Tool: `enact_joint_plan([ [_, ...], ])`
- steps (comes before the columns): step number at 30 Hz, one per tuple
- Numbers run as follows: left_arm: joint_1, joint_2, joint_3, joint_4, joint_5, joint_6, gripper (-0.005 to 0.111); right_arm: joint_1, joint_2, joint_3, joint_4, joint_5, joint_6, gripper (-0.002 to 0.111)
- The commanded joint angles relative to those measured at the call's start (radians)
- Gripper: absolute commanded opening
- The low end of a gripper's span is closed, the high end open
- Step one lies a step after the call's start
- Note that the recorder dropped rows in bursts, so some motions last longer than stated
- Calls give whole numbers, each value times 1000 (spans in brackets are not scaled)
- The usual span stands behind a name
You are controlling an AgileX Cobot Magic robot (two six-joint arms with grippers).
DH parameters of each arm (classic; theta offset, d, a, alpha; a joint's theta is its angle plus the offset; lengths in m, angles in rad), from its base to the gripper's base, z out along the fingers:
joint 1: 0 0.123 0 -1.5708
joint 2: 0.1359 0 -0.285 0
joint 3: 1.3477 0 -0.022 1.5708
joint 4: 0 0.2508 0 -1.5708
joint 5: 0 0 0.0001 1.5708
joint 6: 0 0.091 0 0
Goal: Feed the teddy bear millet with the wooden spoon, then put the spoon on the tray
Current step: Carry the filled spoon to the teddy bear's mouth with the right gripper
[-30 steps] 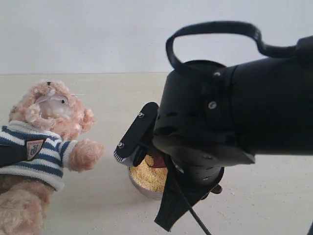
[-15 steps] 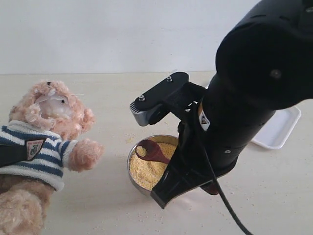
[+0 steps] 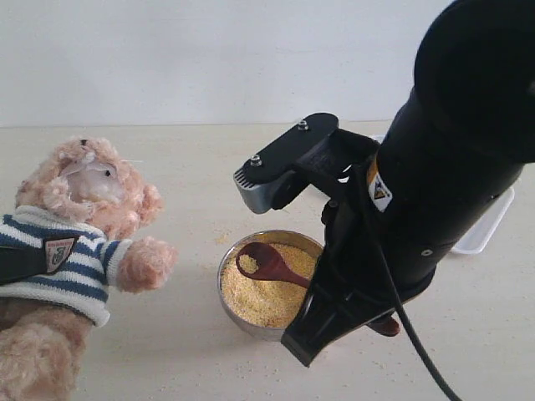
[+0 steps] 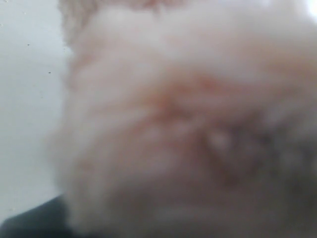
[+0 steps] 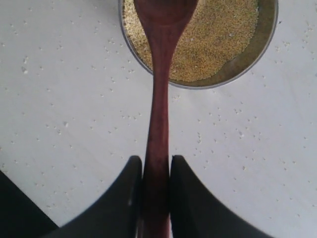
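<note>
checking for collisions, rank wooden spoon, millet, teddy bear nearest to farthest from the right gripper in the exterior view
1. wooden spoon: clamped in the right gripper.
2. millet: in the bowl beside it.
3. teddy bear: far left.

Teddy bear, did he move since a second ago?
No. The bear lies where he was; in the exterior view his paw is just as far left of the bowl.
</note>
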State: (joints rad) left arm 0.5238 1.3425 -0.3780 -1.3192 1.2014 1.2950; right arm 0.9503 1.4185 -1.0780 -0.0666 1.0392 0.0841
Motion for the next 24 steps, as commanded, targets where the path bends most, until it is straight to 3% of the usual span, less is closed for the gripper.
enact_joint_plan([
  [1,2,-10,6,-23,20,9,5,0,-12,-70,2,60,-42,9],
  [6,2,-10,6,-23,20,9,5,2,-10,-184,2,101,-55,9],
  [24,2,-10,6,-23,20,9,5,174,189,-456,-77,182,-84,9],
])
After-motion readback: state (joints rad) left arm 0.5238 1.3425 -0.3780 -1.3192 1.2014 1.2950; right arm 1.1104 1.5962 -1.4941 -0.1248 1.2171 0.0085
